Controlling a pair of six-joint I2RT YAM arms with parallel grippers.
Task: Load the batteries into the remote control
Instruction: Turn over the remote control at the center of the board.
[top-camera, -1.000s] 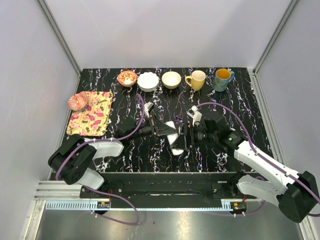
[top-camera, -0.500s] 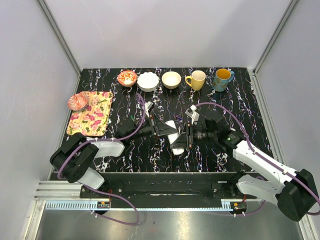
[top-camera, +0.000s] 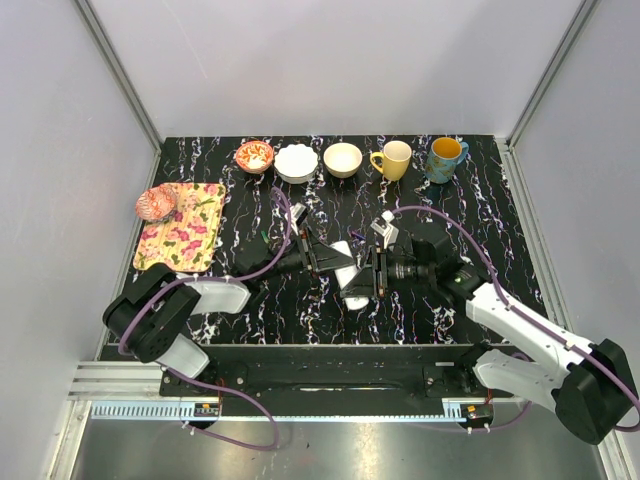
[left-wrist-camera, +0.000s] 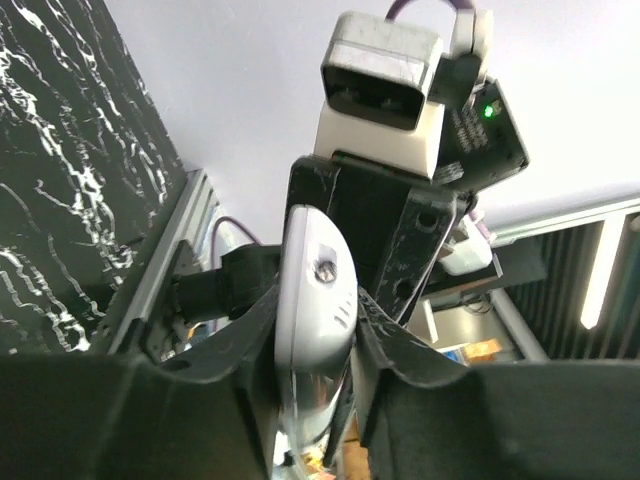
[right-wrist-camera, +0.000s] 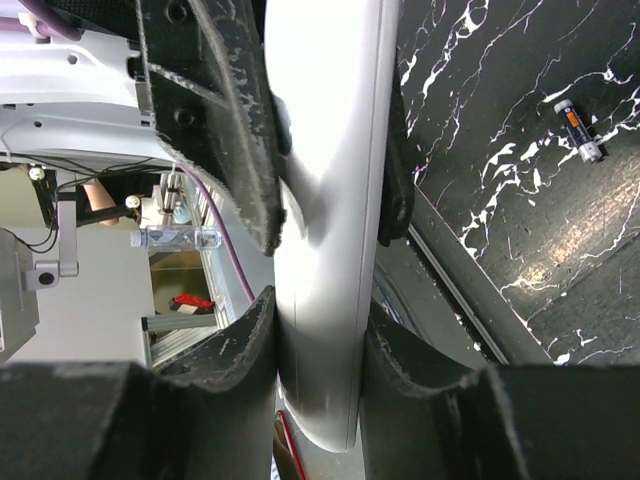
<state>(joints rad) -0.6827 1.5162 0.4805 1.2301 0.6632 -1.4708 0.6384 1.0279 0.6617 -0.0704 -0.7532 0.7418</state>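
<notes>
The remote control (top-camera: 350, 277), a slim white bar, is held above the table's middle by both grippers. My left gripper (top-camera: 333, 263) is shut on one end of it; in the left wrist view the remote's rounded end (left-wrist-camera: 315, 300) sits between the two fingers of the left gripper (left-wrist-camera: 318, 310). My right gripper (top-camera: 374, 272) is shut on the other part; in the right wrist view the remote (right-wrist-camera: 330, 200) fills the gap of the right gripper (right-wrist-camera: 322, 320). One small battery (right-wrist-camera: 580, 130), orange and dark, lies on the black table. The other battery is not in view.
Along the back edge stand a patterned bowl (top-camera: 254, 155), two pale bowls (top-camera: 296, 162) (top-camera: 342, 159), a yellow mug (top-camera: 393, 159) and a blue mug (top-camera: 444, 158). A floral cloth (top-camera: 183, 226) with a pink object (top-camera: 155, 203) lies at the left.
My right gripper has shifted slightly left, closer to the left gripper. The remote between them has moved a little with it.
</notes>
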